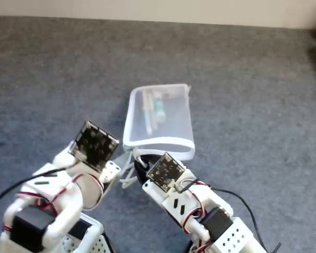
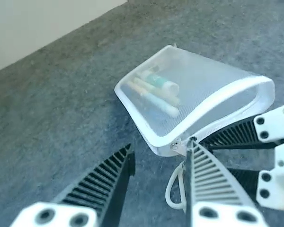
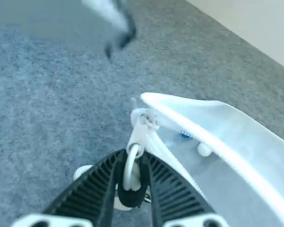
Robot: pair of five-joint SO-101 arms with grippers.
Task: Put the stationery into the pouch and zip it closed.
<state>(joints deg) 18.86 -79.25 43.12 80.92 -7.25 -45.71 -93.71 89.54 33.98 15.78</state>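
Translucent mesh pouch [image 1: 158,118] lies on grey carpet [image 1: 52,79], stationery [image 1: 154,108] inside. Right gripper [image 3: 132,158] is clamped on the zipper pull [image 3: 141,135] at the pouch's 7 o'clock corner. Left gripper [image 2: 159,147] is spread wide just beside it. Judgement: left should pin that corner while right draws the pull low, straight along the mouth.

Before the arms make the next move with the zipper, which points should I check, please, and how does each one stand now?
1. Stationery inside the pouch: ok.
2. Right claw shut on the zipper pull: ok.
3. Left claw holding the pouch steady: not ok; it is open beside the pouch corner, gripping nothing.
4. Pouch closed all the way: cannot tell.
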